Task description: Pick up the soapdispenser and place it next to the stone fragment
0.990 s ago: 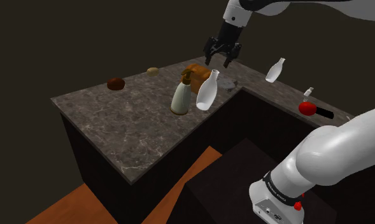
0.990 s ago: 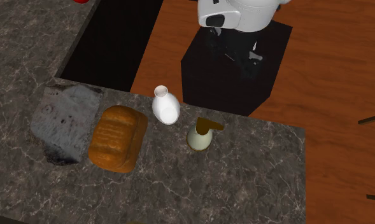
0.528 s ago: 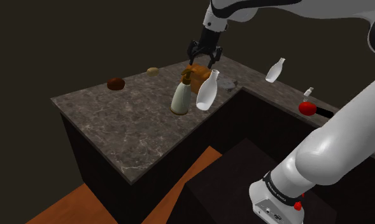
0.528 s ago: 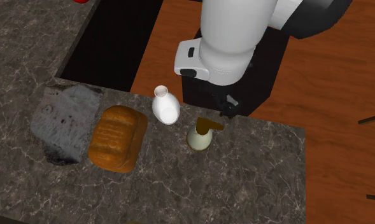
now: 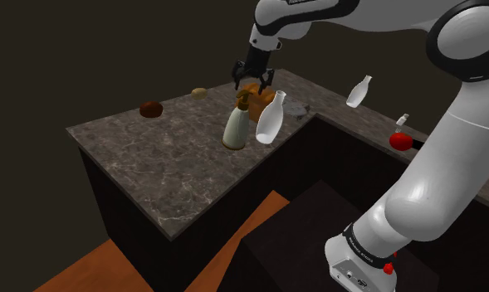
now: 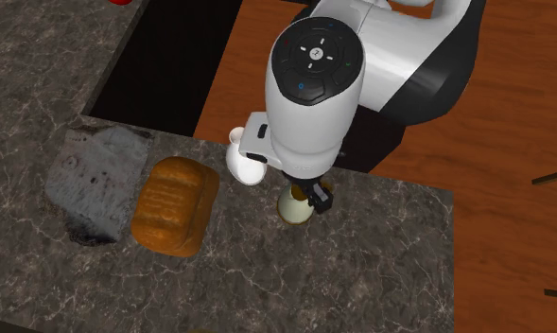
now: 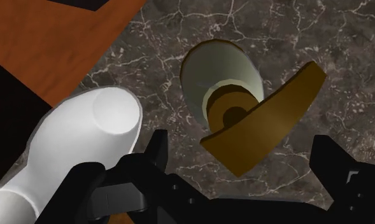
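Directly above the soap dispenser (image 5: 236, 128) hangs the wide-open tool (image 5: 252, 79), a white bottle (image 5: 271, 120) just beside both.

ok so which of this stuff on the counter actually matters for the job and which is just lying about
For the job:
soap dispenser
grey stone fragment
hand, open over the dispenser

Lying about:
bread loaf
white vase
white bottle
red object
dark brown lump
tan lump
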`<state>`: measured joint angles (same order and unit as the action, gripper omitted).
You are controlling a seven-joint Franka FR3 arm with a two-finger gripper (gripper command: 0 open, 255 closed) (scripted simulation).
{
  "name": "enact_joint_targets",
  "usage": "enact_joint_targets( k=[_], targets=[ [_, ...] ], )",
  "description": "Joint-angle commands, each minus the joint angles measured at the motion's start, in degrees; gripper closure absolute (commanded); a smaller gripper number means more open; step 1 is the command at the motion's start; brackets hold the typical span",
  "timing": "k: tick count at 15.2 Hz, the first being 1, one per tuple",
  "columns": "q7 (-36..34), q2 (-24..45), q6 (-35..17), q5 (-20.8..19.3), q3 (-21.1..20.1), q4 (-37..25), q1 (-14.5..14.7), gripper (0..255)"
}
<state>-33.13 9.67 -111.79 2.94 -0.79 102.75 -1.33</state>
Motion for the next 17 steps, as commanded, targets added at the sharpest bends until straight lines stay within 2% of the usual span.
enact_joint_targets(
  k=[1, 4, 12, 13, 17],
  targets=[
    [-0.08, 0.55, -1.43, 0.02, -0.03, 0.87, 0.05, 0],
    [-0.06, 1.28, -3.99, 0.06, -0.08, 2.7, 0.12, 0],
    [-0.05, 1.28, -3.98, 0.06, -0.08, 2.68, 0.12, 0],
    [-0.05, 1.28, -3.98, 0.06, -0.08, 2.68, 0.12, 255],
    [-0.05, 1.27, -3.99, 0.06, -0.08, 2.71, 0.12, 255]
  ],
)
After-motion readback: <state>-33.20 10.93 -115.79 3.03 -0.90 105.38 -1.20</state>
